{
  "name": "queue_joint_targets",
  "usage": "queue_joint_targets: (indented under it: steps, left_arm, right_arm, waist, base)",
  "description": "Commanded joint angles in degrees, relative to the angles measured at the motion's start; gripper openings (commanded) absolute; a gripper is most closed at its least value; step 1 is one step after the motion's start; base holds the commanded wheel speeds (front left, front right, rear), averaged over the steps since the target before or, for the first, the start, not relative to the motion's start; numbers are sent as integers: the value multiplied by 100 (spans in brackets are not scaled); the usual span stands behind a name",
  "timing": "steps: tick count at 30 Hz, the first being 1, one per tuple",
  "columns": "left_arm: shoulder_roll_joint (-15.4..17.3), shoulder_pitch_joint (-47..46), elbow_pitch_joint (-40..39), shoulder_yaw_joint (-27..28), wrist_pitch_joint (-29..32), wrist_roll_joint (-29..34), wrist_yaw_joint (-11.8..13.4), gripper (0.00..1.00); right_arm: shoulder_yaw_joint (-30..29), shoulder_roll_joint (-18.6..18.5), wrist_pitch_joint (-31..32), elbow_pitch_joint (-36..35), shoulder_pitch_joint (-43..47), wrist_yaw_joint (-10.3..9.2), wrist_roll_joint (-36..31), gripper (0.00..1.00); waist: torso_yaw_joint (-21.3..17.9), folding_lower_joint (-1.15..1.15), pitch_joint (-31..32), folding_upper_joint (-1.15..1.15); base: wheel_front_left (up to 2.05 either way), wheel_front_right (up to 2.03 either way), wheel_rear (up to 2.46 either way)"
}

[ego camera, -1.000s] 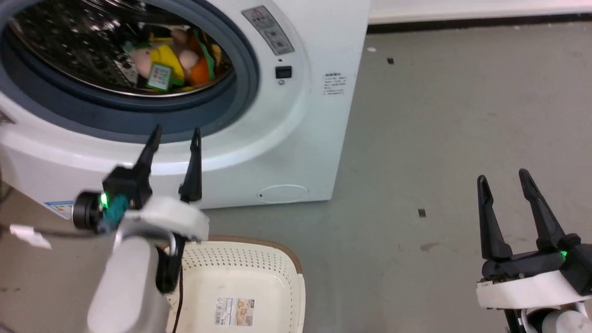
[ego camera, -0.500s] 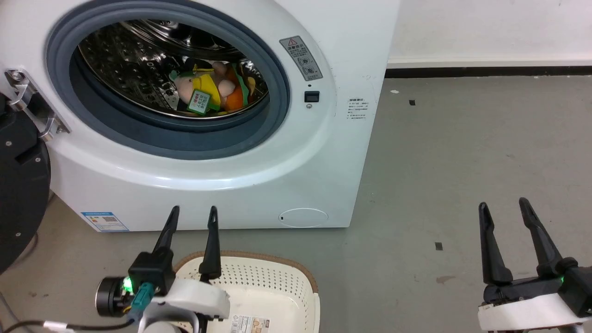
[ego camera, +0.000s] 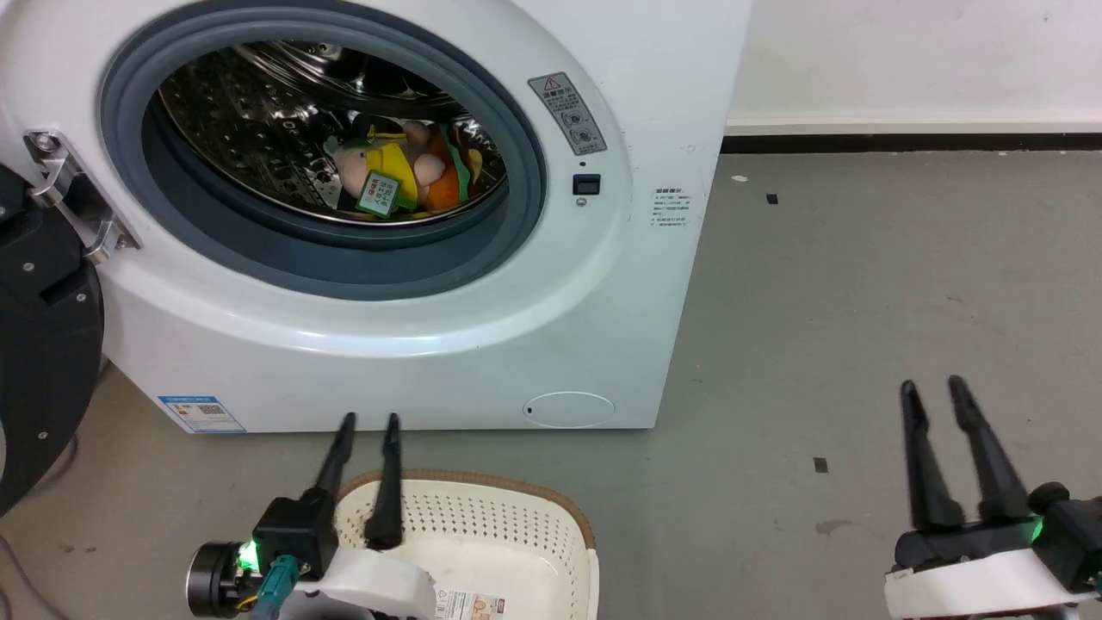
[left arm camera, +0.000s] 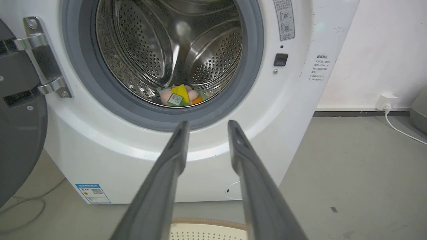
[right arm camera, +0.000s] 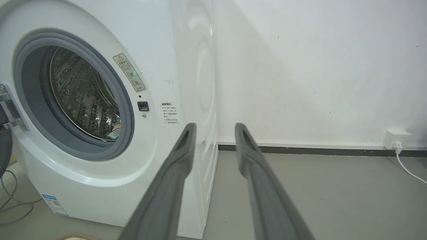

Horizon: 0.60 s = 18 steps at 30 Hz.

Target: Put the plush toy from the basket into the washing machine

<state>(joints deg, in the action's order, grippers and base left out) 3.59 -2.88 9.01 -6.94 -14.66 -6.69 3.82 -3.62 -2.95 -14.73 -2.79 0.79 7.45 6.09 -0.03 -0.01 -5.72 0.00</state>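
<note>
The plush toy point(ego camera: 398, 176), pink with a yellow top, orange cushion and green-white tag, lies at the bottom of the steel drum of the washing machine point(ego camera: 551, 327); the left wrist view shows the toy point(left arm camera: 179, 95) too. The black-framed door point(ego camera: 39, 344) hangs open at the left. The cream-white basket point(ego camera: 516, 534) with its brown rim stands on the floor before the washer, holding nothing but its paper label. My left gripper point(ego camera: 370, 422) is open above the basket's left rear rim, nothing between its fingers. My right gripper point(ego camera: 932, 389) is open over the floor at the lower right.
Grey floor point(ego camera: 861, 284) stretches to the right of the washer up to a white wall with a dark skirting point(ego camera: 904, 142). A wall socket with a white cable point(right arm camera: 397, 141) sits low on that wall. A thin cable point(left arm camera: 23, 213) lies on the floor under the door.
The head camera has pulled back and tilted up, showing more of the washer. My left gripper has drawn back a little from the washer. Both grippers' fingers have narrowed a little.
</note>
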Motion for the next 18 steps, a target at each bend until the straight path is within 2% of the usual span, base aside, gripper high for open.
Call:
queue_joint_targets:
  steps: [1,18]
  left_arm:
    - [0,0,0,4,1,0,0,0]
    - [-8,37,-115,91,188,86,-49,0]
  right_arm:
    - [-1,0,1,0,0,0,-5,0]
    - [47,1,189,36,-10,0,-83,0]
  waist:
    - [0,1,0,0]
    - [1,1,74,0]
  base:
    - [0,0,0]
    - [0,0,0]
